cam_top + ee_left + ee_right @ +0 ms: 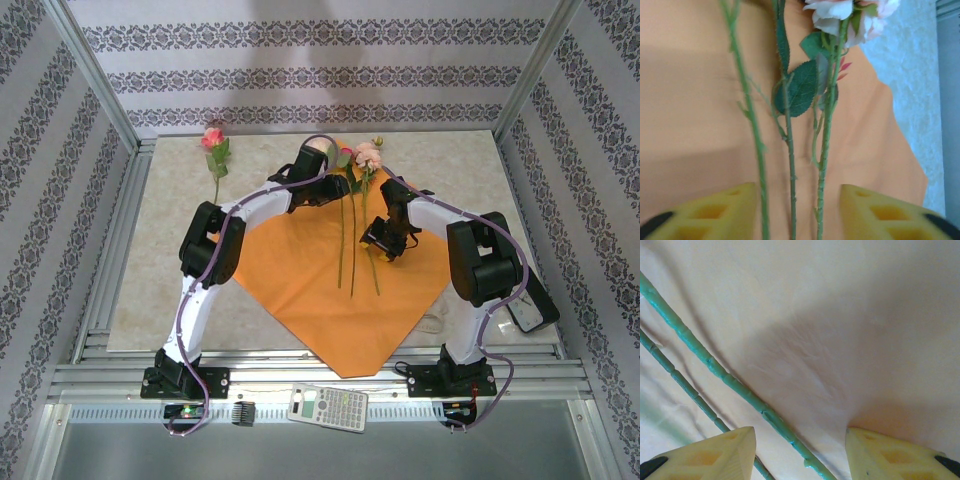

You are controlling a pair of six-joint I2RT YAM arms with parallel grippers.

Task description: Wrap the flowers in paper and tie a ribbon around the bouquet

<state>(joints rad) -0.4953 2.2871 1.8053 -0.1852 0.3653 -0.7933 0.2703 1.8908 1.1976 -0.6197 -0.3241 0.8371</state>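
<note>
Standing over the rig, I see the orange paper (300,270) lying flat on the pale marbled worktop (170,300), turned like a diamond with corners toward 12, 3, 6 and 9 o'clock. Three flowers (352,240) rest on it side by side. Their thin green stems run toward 6 o'clock, and their pale pink and cream heads sit at the sheet's 12 o'clock corner, partly over the bare worktop. A lone pink rose (213,140) lies apart from them at about 11 o'clock, off the paper. The left gripper (330,190) hangs over the upper stems. In its wrist view the left gripper (797,192) has its yellow fingers (715,210) spread apart, released, with all three stems (789,150) running through the gap and a dark green leaf (800,87) just ahead. The right gripper (385,245) sits over the paper at roughly 2 o'clock from the sheet's centre, just beside the stems. From its wrist the right gripper (800,432) also has its fingers (715,455) parted and grasping nothing, with two stems (715,370) slanting across the paper (850,340) beneath. A calculator (328,408) lies on the metal rail at 6 o'clock, its key markings too small to read.
</note>
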